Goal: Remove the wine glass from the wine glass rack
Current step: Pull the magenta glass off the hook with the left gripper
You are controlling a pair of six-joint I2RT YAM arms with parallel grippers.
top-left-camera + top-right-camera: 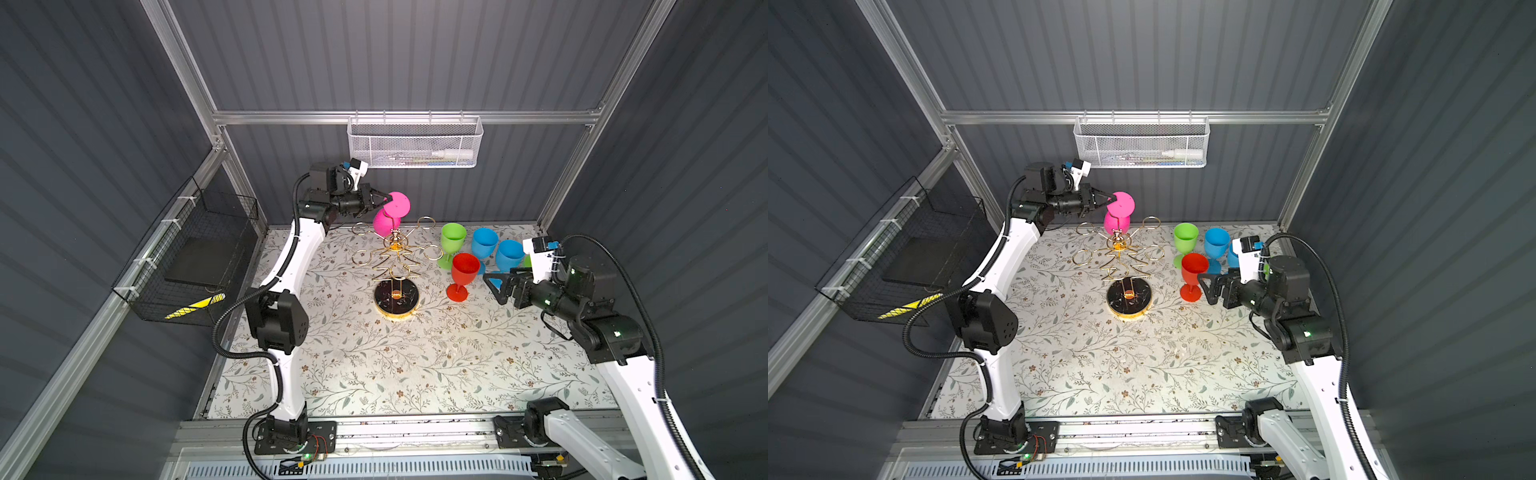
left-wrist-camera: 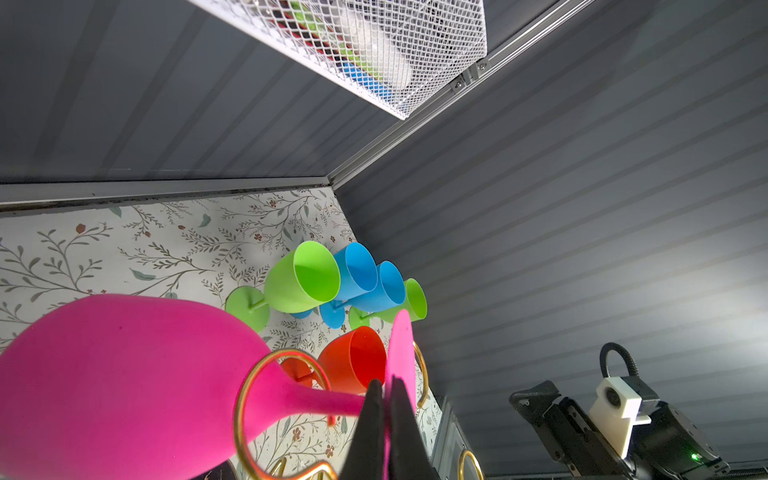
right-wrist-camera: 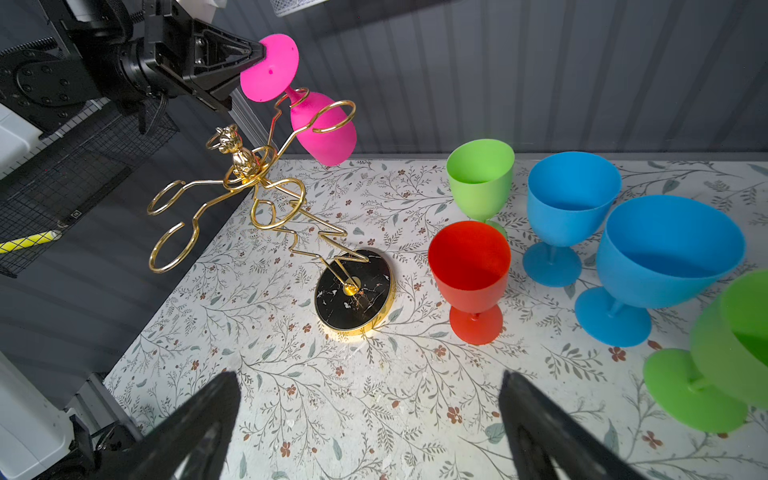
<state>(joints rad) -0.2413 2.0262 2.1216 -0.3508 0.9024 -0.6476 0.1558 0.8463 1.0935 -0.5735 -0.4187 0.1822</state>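
Note:
A pink wine glass (image 1: pixel 384 222) (image 1: pixel 1116 222) (image 3: pixel 324 129) hangs upside down and tilted at the back of the wine glass rack (image 1: pixel 395 243) (image 1: pixel 1119 245) (image 3: pixel 241 160). The rack is gold wire on a round black base. In the left wrist view the wine glass stem (image 2: pixel 324 405) runs through a gold loop (image 2: pixel 245 395). My left gripper (image 1: pixel 388 199) (image 1: pixel 1112 198) (image 2: pixel 384 380) (image 3: pixel 259 48) is shut on the edge of the glass's round foot. My right gripper (image 1: pixel 498 281) (image 1: pixel 1210 283) (image 3: pixel 370 376) stands open and empty, high over the table beside a red glass.
Right of the rack stand a red glass (image 1: pixel 463 270) (image 3: pixel 469 266), a green glass (image 1: pixel 452 239), two blue glasses (image 1: pixel 484 243) (image 1: pixel 509 253) and another green one (image 3: pixel 731 353). A white mesh basket (image 1: pixel 415 143) hangs on the back wall, a black wire basket (image 1: pixel 187 257) on the left.

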